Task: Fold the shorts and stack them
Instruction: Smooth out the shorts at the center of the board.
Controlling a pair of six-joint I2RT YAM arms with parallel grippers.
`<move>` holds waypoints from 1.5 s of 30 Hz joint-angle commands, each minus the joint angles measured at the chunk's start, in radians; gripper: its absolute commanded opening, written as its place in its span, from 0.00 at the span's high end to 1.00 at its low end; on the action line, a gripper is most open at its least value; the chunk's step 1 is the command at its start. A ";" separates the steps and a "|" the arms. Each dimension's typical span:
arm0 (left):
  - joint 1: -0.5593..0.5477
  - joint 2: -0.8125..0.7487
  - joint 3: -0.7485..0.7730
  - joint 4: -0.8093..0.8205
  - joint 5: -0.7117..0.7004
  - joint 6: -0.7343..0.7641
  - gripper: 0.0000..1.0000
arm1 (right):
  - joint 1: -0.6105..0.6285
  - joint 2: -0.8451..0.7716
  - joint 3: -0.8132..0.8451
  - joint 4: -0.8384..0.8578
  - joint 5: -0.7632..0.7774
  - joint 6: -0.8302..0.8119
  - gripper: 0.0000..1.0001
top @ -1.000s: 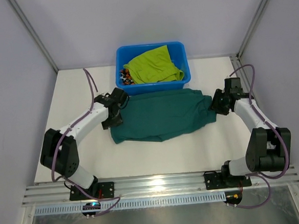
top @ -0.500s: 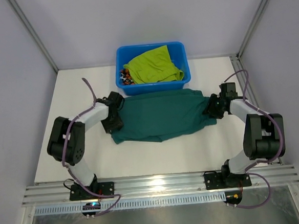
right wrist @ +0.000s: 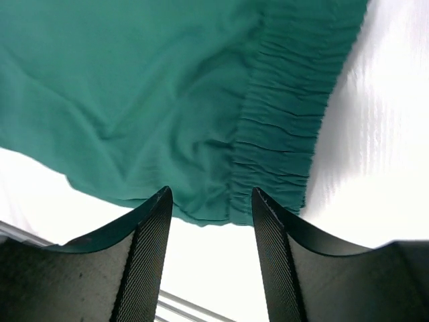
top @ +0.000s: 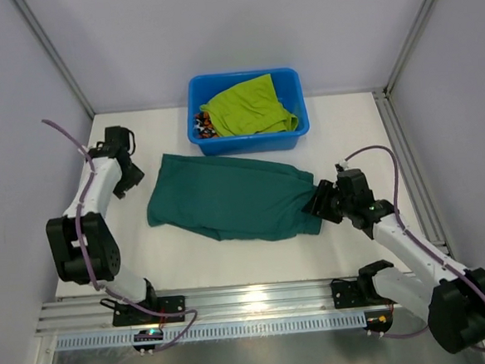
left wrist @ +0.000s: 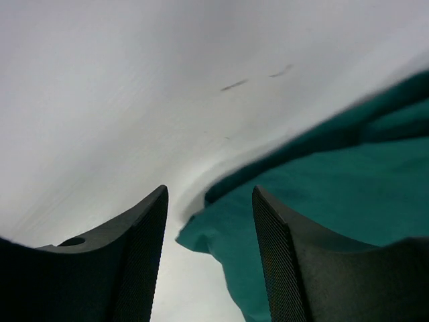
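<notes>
The dark teal-green shorts (top: pixel 227 195) lie spread on the white table, slanting from far left to near right. My left gripper (top: pixel 131 176) is open just left of their left corner, with nothing between its fingers (left wrist: pixel 144 248). That teal corner (left wrist: pixel 221 235) shows beyond the gripper (left wrist: pixel 209 191). My right gripper (top: pixel 317 202) is open at the shorts' right end. The gathered waistband (right wrist: pixel 288 134) lies just ahead of it (right wrist: pixel 211 191), not gripped. Lime yellow-green shorts (top: pixel 250 106) fill the blue tub. A bit of camouflage print shorts (top: pixel 202 126) peeks out at the tub's left.
The blue plastic tub (top: pixel 299 103) stands at the back centre, its near wall close to the teal shorts' far edge. A metal rail (top: pixel 259 299) runs along the near table edge. Grey walls close in both sides.
The teal shorts have shifted left and nearer and now lie flatter and slanted. The left gripper has swung out to the left, off the cloth. The right gripper has drawn nearer. Both jaws stand wider.
</notes>
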 commanded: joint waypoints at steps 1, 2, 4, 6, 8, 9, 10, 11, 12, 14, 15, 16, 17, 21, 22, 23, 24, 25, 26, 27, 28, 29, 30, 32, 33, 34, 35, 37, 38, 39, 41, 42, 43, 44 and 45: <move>-0.026 -0.128 0.032 0.007 0.130 0.043 0.44 | 0.014 -0.088 0.037 0.002 0.029 0.014 0.45; -0.032 -0.171 0.004 0.043 0.196 0.049 0.44 | 0.012 -0.082 0.054 0.004 0.050 -0.016 0.44; -0.043 -0.202 -0.095 0.100 0.363 0.041 0.43 | 0.010 -0.040 0.124 0.009 0.145 -0.080 0.44; -0.043 -0.213 -0.184 0.184 0.393 0.037 0.42 | -0.023 0.079 0.207 0.035 0.140 -0.186 0.44; -0.043 -0.190 -0.218 0.209 0.412 0.031 0.42 | -0.052 0.212 0.243 0.070 0.097 -0.255 0.44; -0.043 -0.147 -0.223 0.204 0.409 0.034 0.42 | -0.066 0.255 0.257 0.111 0.066 -0.275 0.44; -0.043 -0.120 -0.226 0.201 0.409 0.035 0.42 | -0.089 0.297 0.284 0.122 0.004 -0.295 0.44; -0.043 -0.092 -0.226 0.201 0.422 0.034 0.42 | -0.098 0.338 0.301 0.127 -0.009 -0.321 0.44; -0.037 -0.045 -0.226 0.207 0.424 0.032 0.43 | -0.103 0.401 0.313 0.131 -0.018 -0.333 0.44; -0.022 -0.009 -0.226 0.226 0.418 0.024 0.45 | -0.108 0.441 0.344 0.131 -0.026 -0.349 0.44; -0.017 0.006 -0.226 0.252 0.407 0.023 0.47 | -0.108 0.463 0.349 0.140 -0.034 -0.352 0.44; -0.010 0.037 -0.221 0.259 0.409 0.020 0.53 | -0.108 0.468 0.346 0.147 -0.044 -0.352 0.44; 0.010 0.058 -0.200 0.264 0.372 0.018 0.55 | -0.108 0.472 0.341 0.156 -0.066 -0.352 0.44; 0.043 0.183 -0.088 0.249 0.316 0.058 0.71 | -0.094 0.471 0.289 0.165 -0.086 -0.329 0.44; 0.049 0.233 -0.017 0.234 0.302 0.067 0.72 | -0.070 0.463 0.275 0.167 -0.088 -0.315 0.44; 0.059 0.256 0.028 0.217 0.288 0.076 0.72 | -0.051 0.449 0.260 0.173 -0.085 -0.300 0.44; 0.064 0.278 0.074 0.198 0.263 0.098 0.72 | -0.028 0.432 0.225 0.179 -0.083 -0.259 0.45; 0.066 0.311 0.125 0.159 0.246 0.110 0.72 | -0.002 0.388 0.205 0.188 -0.078 -0.234 0.45; 0.066 0.319 0.221 0.137 0.223 0.127 0.72 | 0.060 0.365 0.174 0.196 -0.053 -0.211 0.45; 0.066 0.319 0.264 0.109 0.170 0.142 0.70 | 0.090 0.341 0.162 0.194 -0.040 -0.179 0.45; 0.066 0.297 0.298 0.058 0.157 0.150 0.69 | 0.112 0.295 0.154 0.178 -0.026 -0.166 0.45; 0.067 0.274 0.324 0.043 0.153 0.156 0.67 | 0.124 0.276 0.149 0.170 -0.017 -0.163 0.45; 0.063 0.240 0.338 0.034 0.151 0.162 0.62 | 0.121 0.258 0.157 0.161 -0.012 -0.168 0.45; 0.047 0.112 0.316 0.025 0.153 0.182 0.57 | 0.107 0.225 0.210 0.089 0.015 -0.230 0.45; 0.011 0.064 0.278 0.022 0.139 0.201 0.54 | 0.098 0.221 0.227 0.076 0.018 -0.256 0.45; -0.012 0.022 0.257 0.007 0.146 0.211 0.53 | 0.084 0.218 0.238 0.072 0.005 -0.278 0.45; -0.037 -0.062 0.231 -0.018 0.187 0.212 0.52 | 0.070 0.227 0.257 0.076 -0.015 -0.321 0.45; -0.128 -0.145 0.106 -0.007 0.264 0.215 0.51 | 0.024 0.254 0.267 0.101 -0.066 -0.358 0.45; -0.166 -0.180 0.060 0.002 0.347 0.201 0.50 | 0.008 0.271 0.269 0.139 -0.077 -0.366 0.45; -0.207 -0.240 0.012 0.052 0.369 0.199 0.49 | -0.031 0.320 0.272 0.163 -0.097 -0.361 0.46; -0.334 -0.279 -0.092 0.092 0.393 0.158 0.48 | -0.060 0.383 0.287 0.235 -0.166 -0.340 0.48; -0.370 -0.288 -0.111 0.109 0.393 0.140 0.47 | -0.062 0.449 0.297 0.257 -0.176 -0.335 0.48; -0.400 -0.290 -0.132 0.114 0.422 0.118 0.47 | -0.063 0.478 0.309 0.274 -0.199 -0.333 0.48; -0.445 -0.288 -0.137 0.123 0.435 0.092 0.47 | -0.062 0.507 0.329 0.283 -0.213 -0.332 0.48; -0.462 -0.288 -0.139 0.135 0.435 0.077 0.47 | -0.062 0.548 0.330 0.298 -0.229 -0.321 0.48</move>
